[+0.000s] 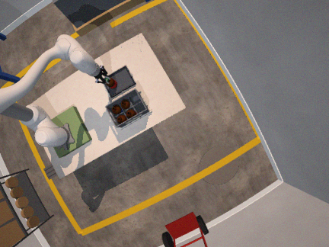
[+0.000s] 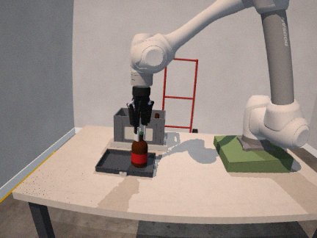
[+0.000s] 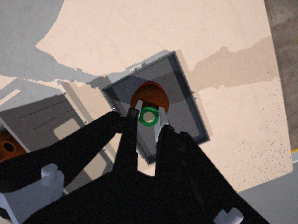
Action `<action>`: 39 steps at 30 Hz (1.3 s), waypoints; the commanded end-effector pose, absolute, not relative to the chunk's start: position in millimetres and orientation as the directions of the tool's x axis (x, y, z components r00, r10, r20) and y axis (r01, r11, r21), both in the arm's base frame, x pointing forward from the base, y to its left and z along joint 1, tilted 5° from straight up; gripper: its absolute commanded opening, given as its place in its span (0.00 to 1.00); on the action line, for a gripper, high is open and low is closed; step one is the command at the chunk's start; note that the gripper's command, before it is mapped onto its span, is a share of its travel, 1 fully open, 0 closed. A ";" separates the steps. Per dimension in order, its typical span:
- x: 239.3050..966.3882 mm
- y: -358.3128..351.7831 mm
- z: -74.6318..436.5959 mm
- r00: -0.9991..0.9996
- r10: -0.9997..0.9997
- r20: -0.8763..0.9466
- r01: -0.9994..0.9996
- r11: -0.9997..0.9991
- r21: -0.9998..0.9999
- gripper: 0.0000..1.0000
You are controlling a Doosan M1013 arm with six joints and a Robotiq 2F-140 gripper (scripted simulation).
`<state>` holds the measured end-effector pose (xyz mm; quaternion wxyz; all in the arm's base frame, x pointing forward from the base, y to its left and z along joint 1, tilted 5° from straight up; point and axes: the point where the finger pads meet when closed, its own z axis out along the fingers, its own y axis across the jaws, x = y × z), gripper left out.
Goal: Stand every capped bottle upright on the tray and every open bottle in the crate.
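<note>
A brown bottle with a red label and a green cap [image 2: 139, 153] stands upright on the dark tray [image 2: 125, 165]. My gripper [image 2: 140, 129] is shut on its neck just below the cap. The wrist view shows the green cap [image 3: 148, 116] between my fingertips, over the tray. In the overhead view the bottle [image 1: 112, 82] sits at the tray's near-left part. The grey crate [image 1: 127, 107] beside the tray holds several brown open bottles [image 1: 123, 108], standing in its compartments.
A green block [image 2: 253, 153] carries the arm's base at the table's right side. The crate [image 2: 139, 125] stands right behind the tray. A red ladder frame [image 2: 180, 96] stands behind the table. The table's left edge is near the tray.
</note>
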<state>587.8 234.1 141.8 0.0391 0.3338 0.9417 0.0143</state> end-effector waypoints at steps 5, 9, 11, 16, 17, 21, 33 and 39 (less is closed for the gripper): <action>588.4 233.6 141.8 -0.774 0.630 -0.064 0.628 0.777 0.053 0.00; 588.8 233.3 141.6 -0.774 0.630 -0.064 0.628 0.777 0.053 0.00; 589.0 233.2 141.6 -0.774 0.630 -0.064 0.628 0.777 0.053 0.00; 588.7 233.4 141.6 -0.774 0.630 -0.064 0.628 0.777 0.053 0.00; 588.6 233.4 141.6 -0.774 0.630 -0.064 0.628 0.777 0.053 0.00; 588.4 233.7 141.5 -0.774 0.630 -0.064 0.628 0.777 0.053 0.00; 587.9 234.0 141.5 -0.774 0.630 -0.064 0.628 0.777 0.053 1.00; 587.9 234.0 141.5 -0.774 0.630 -0.064 0.628 0.777 0.053 1.00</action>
